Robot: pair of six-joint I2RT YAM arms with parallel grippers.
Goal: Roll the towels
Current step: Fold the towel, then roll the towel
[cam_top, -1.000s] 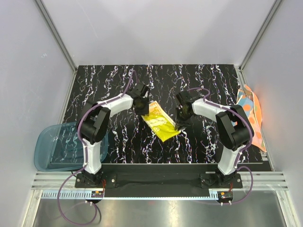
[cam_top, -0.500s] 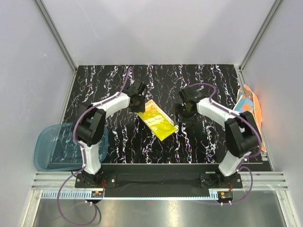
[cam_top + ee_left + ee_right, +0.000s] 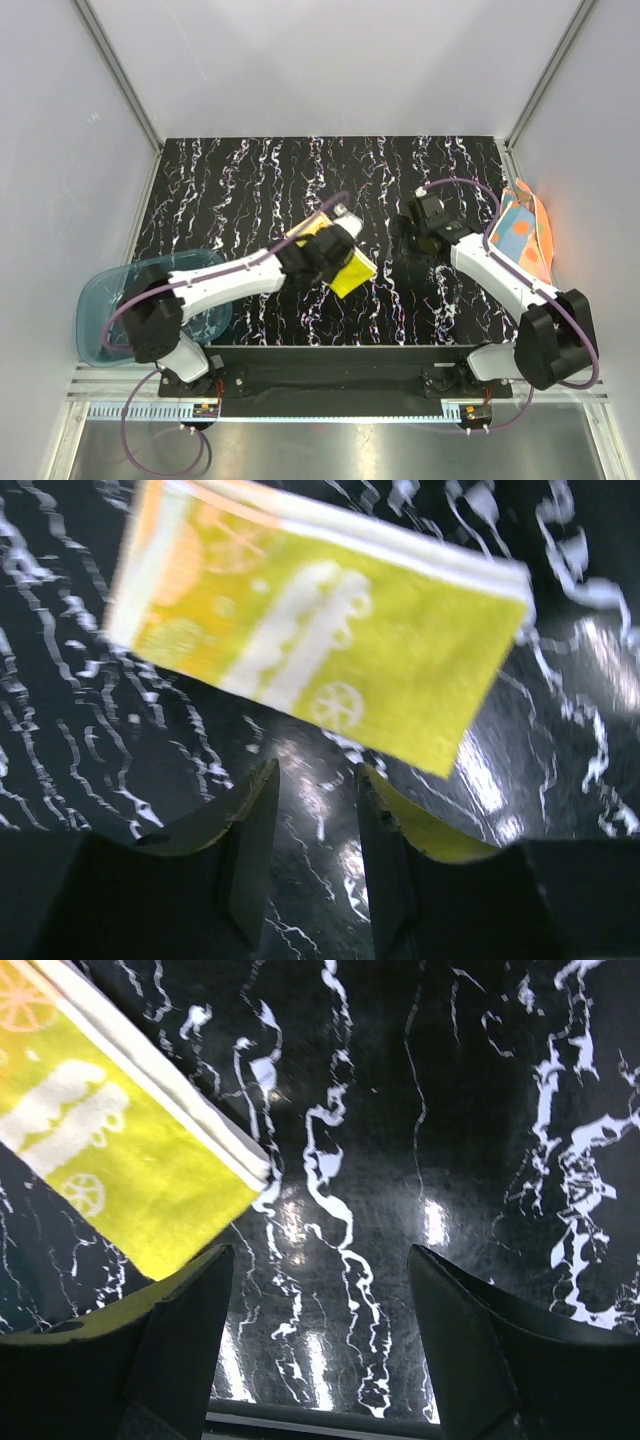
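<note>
A bright yellow towel [image 3: 353,273] lies folded flat, a long strip, in the middle of the black marbled table. In the left wrist view the yellow towel [image 3: 330,630] shows white and orange prints. My left gripper [image 3: 338,240] hovers over it, partly hiding it from above. The left gripper [image 3: 315,780] is open by a narrow gap, with only table between its fingers, just short of the towel's edge. My right gripper [image 3: 408,232] stands wide open to the towel's right, apart from it. The right gripper [image 3: 320,1252] holds nothing. An orange towel [image 3: 522,232] with light blue patches lies crumpled at the right wall.
A translucent blue tray [image 3: 100,310] sits at the table's left near corner, under the left arm's elbow. White walls close in the table on three sides. Bare marbled table [image 3: 250,180] stretches behind the yellow towel.
The right gripper opened, let go of the yellow towel's near corner and drew back to the right. The left arm swung from the towel's far end round over the towel, its jaws a little wider.
</note>
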